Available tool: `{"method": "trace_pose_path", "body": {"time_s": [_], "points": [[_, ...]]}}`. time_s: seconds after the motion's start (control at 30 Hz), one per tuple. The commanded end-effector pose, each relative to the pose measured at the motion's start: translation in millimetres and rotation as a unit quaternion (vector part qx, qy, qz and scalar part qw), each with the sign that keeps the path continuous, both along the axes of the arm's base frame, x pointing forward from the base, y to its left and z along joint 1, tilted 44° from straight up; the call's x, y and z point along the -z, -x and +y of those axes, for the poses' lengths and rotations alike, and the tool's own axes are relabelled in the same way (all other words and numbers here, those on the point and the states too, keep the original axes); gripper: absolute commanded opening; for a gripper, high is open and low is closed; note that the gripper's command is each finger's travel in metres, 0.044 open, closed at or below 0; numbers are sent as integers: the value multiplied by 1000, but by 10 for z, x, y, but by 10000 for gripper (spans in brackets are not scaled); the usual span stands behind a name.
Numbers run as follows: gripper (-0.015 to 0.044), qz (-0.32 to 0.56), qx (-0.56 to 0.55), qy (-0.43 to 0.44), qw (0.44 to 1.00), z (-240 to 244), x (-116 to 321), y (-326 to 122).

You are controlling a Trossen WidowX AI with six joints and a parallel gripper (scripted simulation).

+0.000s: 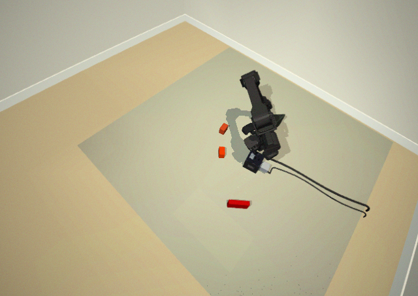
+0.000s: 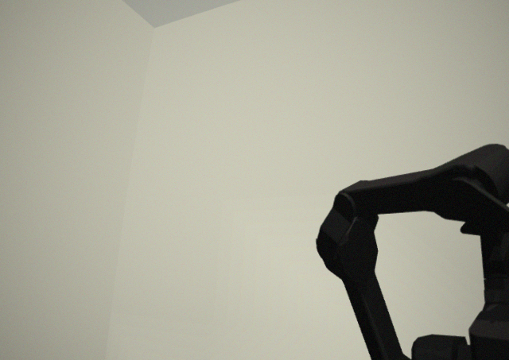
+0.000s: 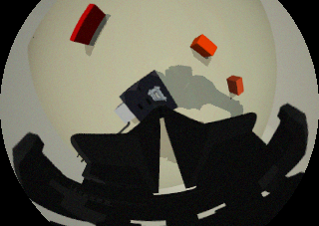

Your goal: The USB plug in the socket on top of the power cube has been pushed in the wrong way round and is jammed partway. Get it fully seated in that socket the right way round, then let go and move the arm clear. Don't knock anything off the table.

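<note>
The dark power cube point(image 1: 248, 161) point(image 3: 141, 93) stands with a pale marking on its top and a white block point(image 1: 265, 166) point(image 3: 122, 113) against one side. My gripper point(image 1: 259, 152) point(image 3: 161, 111) points down at the cube's edge nearest the arm. Its fingertips are together, shut on the USB plug, which they almost wholly hide. A thick black cable point(image 1: 313, 178) runs out from beside the gripper. How far the plug sits in the socket and which way round it is cannot be seen. The exterior view shows only the arm.
Two small orange blocks point(image 1: 221, 151) point(image 1: 223, 128) point(image 3: 203, 46) point(image 3: 235, 85) lie to one side of the cube. A long red block point(image 1: 238, 204) point(image 3: 89, 25) lies farther out. A thinner black cable point(image 1: 317, 185) leaves the white block and runs beside the thick one to the table's right edge.
</note>
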State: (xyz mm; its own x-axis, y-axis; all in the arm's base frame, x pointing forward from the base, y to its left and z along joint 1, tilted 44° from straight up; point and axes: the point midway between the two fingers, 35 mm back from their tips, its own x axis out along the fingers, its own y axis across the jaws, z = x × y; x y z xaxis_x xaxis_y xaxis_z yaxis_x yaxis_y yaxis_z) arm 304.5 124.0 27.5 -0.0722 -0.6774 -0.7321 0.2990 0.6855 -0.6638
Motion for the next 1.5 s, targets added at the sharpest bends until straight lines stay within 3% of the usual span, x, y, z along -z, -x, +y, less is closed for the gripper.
{"method": "trace_pose_path", "body": {"time_s": [0.0, 0.6, 1.23, 1.47], "points": [[0, -39, 42, 4, 998, -2, 3, 1], [0, -195, 211, 21, 957, -2, 3, 1], [0, -349, 378, 37, 857, -2, 3, 1], [0, -361, 390, 39, 846, -2, 3, 1]]}}
